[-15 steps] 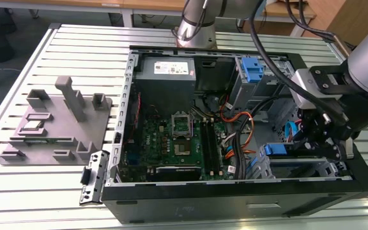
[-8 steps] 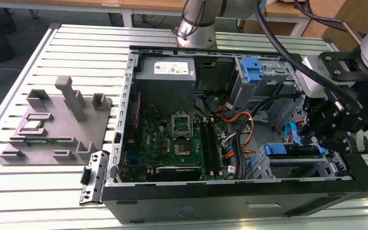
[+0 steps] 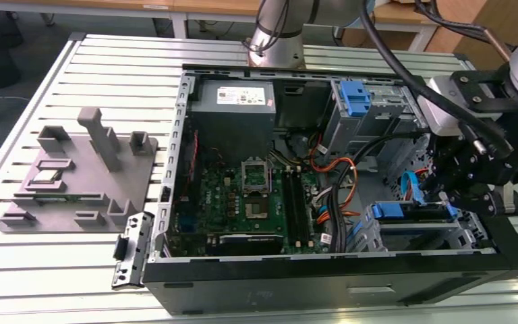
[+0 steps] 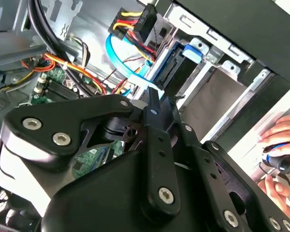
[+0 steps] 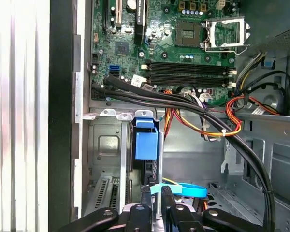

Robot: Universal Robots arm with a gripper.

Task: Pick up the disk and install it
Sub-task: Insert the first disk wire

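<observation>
The gripper (image 3: pixel 452 196) is seen above the drive cage (image 3: pixel 439 233) at the exterior view's right end of the open case (image 3: pixel 331 277). The disk (image 3: pixel 409 211) is seated on edge in that cage, its blue latch (image 5: pixel 146 140) facing the motherboard (image 5: pixel 183 48). The fingers (image 5: pixel 154 205) are drawn narrow, close together just above the disk's edge; whether anything is pinched cannot be told. A blue cable (image 5: pixel 181 189) passes beside the fingertips.

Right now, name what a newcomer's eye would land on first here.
The opened computer case lies on the slatted table, green motherboard exposed. The robot's black hand hangs over the drive bay at the exterior view's right, beside the disk with blue rails. A grey fixture sits left.
</observation>
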